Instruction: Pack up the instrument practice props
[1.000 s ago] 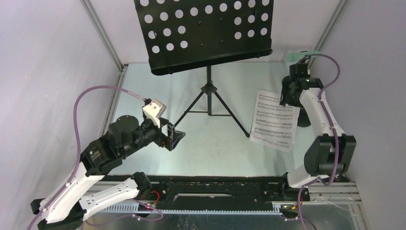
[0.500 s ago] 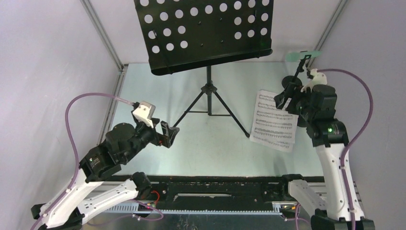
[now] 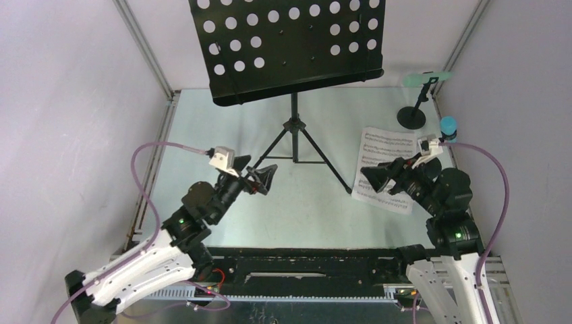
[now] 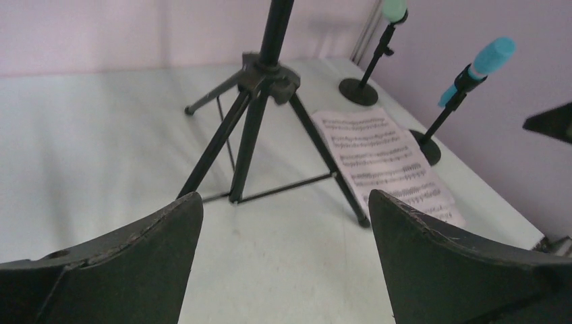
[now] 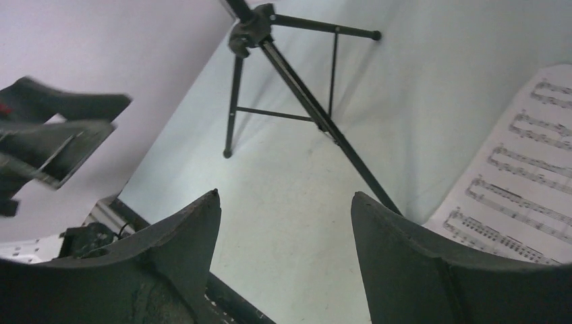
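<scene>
Just left of the music rack (image 3: 290,57) legs: wide-open left gripper (image 3: 259,175), holding nothing. Above the sheet-music page (image 3: 390,158) left edge: open right gripper (image 3: 380,177), likewise empty.

the pale table (image 3: 202,135) bears a black tripod music stand (image 3: 295,138) near its back middle. a sheet-music page (image 3: 388,165) lies flat just beside the tripod's right foot. by the right wall stand the mint-green microphone holder (image 3: 411,117), behind the page, and the blue microphone holder (image 4: 426,152), beside the page.
</scene>
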Tool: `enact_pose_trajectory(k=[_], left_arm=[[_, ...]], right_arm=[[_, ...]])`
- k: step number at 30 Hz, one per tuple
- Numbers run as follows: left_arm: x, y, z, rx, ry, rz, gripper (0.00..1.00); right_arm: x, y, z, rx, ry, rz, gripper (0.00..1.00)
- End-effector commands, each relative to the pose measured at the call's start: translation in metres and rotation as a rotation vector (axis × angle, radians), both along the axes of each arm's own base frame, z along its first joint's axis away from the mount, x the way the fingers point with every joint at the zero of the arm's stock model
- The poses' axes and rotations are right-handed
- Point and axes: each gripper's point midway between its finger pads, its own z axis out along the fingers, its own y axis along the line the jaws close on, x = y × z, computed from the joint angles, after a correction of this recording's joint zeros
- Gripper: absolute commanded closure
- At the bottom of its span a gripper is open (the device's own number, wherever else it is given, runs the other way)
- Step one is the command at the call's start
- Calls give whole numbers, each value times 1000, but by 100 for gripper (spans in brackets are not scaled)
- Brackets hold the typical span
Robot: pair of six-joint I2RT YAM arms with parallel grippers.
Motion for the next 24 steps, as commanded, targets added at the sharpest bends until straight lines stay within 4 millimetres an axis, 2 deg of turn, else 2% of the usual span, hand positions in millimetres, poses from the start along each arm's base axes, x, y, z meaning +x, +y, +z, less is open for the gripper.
enact_pose_trajectory(k=[1, 4, 9, 14, 18, 21, 24], left_arm=[[17, -24, 56, -95, -226, -29, 0], [26, -49, 60, -75, -268, -157, 3], [51, -54, 66, -119, -323, -229, 4], [75, -66, 57, -40, -352, -292, 6], [83, -78, 52, -1, -397, -424, 10], [91, -73, 55, -28, -444, -478, 10], [96, -67, 67, -60, -507, -550, 11]], right_arm=[[-16, 12, 12, 39, -65, 76, 22], [-23, 13, 6, 32, -54, 88, 22], [-30, 11, -4, 6, -36, 86, 22], [-33, 9, -10, -5, -16, 86, 22], [-37, 11, -15, -1, 9, 97, 22], [-40, 12, -17, 4, 24, 109, 22], [-43, 12, -19, 6, 29, 114, 22]])
